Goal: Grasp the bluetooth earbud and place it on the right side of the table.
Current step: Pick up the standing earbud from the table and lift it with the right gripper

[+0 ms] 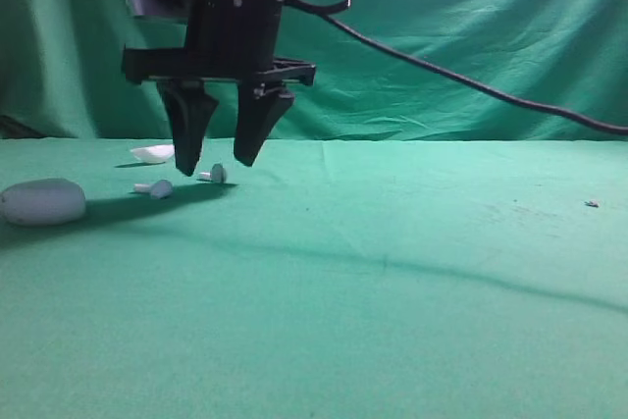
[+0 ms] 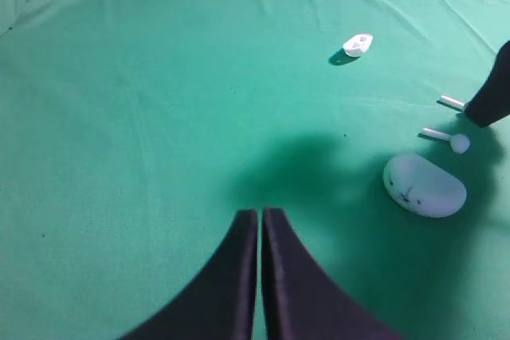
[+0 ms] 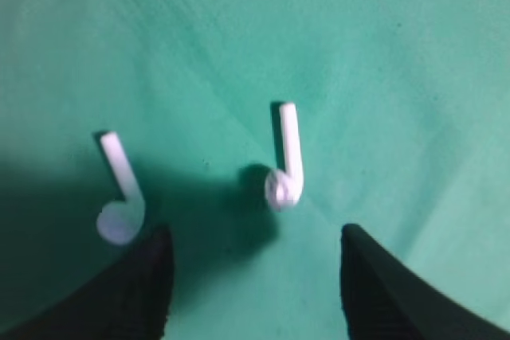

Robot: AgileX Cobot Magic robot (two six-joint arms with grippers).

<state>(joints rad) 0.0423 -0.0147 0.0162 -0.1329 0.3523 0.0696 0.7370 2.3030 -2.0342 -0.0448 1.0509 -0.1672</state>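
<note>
- Right gripper [image 1: 218, 159] hangs over the left part of the table [image 1: 392, 321], jaws spread wide and holding nothing, tips just above the cloth.
- Straight below that gap lies the bluetooth earbud [image 3: 285, 166], flat on the green, stem pointing away from the wrist camera, head nearest the jaws.
- Its twin, the second earbud [image 3: 119, 197], sits just beside the left finger, and that looks like the thing to watch.
- To do this well, I'd say come straight down with the target centred between the tips and close across the rounded head, not the thin stem, which could pivot or squirt out.
- Keep the left finger clear of the twin on the way down, or it may get nudged or pinched along.
- Left gripper [image 2: 260, 224] waits apart, jaws pressed together on nothing.
- The white case [image 2: 424, 185] and the shell-shaped piece [image 2: 357, 44] lie apart from the target.
- The right side of the table awaits; nothing lifted yet.
</note>
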